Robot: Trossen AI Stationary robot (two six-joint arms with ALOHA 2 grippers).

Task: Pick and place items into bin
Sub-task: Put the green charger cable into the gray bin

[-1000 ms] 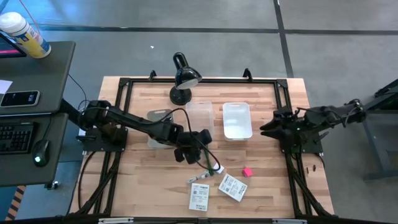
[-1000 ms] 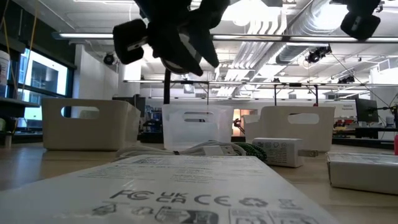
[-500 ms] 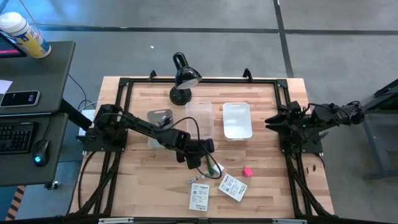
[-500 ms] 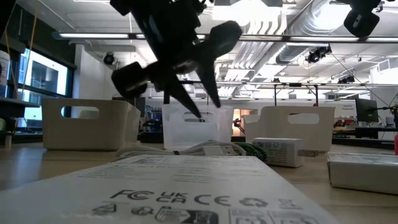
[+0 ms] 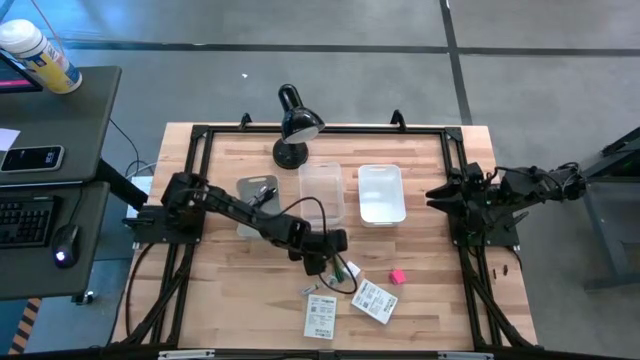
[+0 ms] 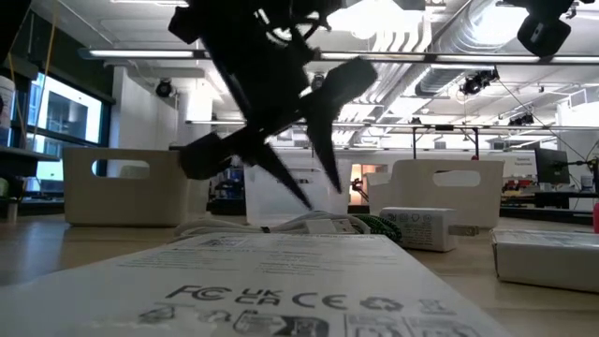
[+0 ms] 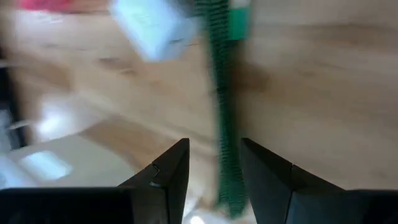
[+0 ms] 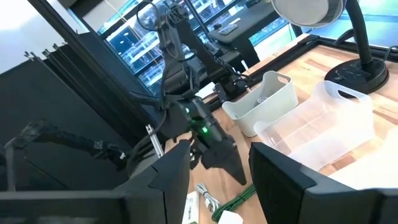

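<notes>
Even, bright light falls on the tabletop [image 5: 230, 290] in the high view, with only soft shadows under the arms. The low view looks into glaring ceiling lights, so the left end effector [image 6: 314, 183] reads as a dark silhouette; the near packet [image 6: 271, 285] is out of focus. The left wrist view is heavily smeared: the green stick [image 7: 221, 118] and white block [image 7: 152, 28] blur. The right wrist view is sharp, with bright windows behind.

A black desk lamp [image 5: 291, 127] stands at the far edge of the wooden bench [image 5: 220, 290], its shade tilted toward the middle. Beside the bench, a dark side desk [image 5: 55, 200] carries a keyboard [image 5: 22, 220], a mouse [image 5: 65, 245], a phone [image 5: 32, 157] and a white bottle [image 5: 38, 55] (blue label, standing near the corner).
</notes>
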